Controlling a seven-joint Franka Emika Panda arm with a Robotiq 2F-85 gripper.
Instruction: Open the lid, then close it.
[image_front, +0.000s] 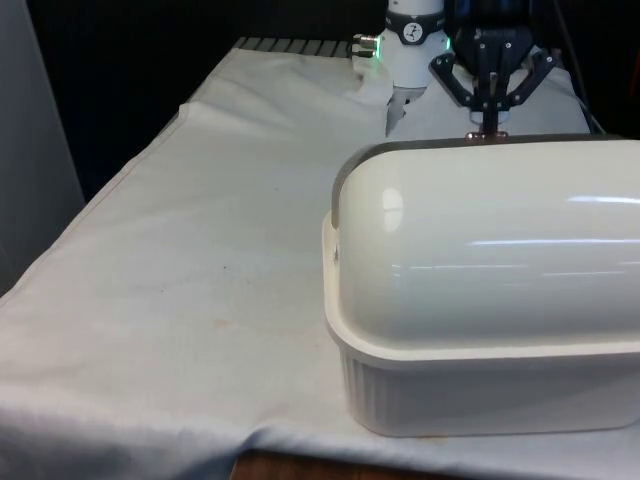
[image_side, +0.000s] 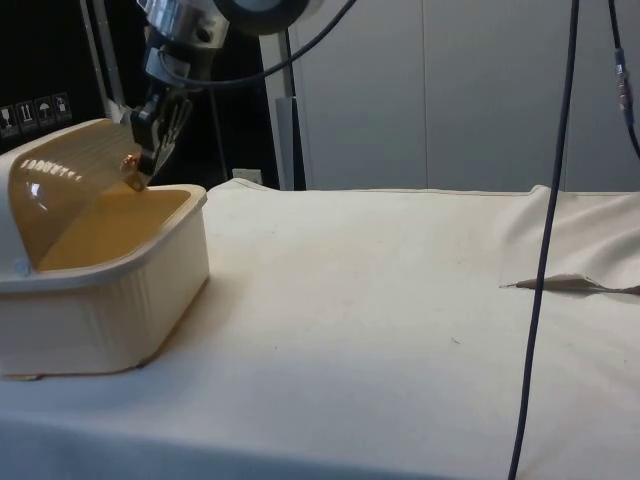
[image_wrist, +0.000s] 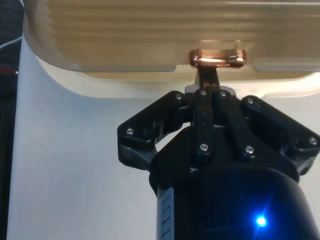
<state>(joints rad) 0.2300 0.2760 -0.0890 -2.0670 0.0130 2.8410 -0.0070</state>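
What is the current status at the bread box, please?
Black two-finger pincer shut on the copper-coloured lid handle. Cream ribbed bread box, its domed roll-top lid partly raised. White cloth around it, nothing in the way.

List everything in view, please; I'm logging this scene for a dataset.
Bread box: one, cream, at the front view's right.
Lid: one, translucent amber, partly rolled up over the box.
Handle: one, copper, on the lid's edge.
Cloth: one, white, covering the table.
Cable: one, dark, hanging in the side view's foreground.
Gripper: one, black, shut on the handle.
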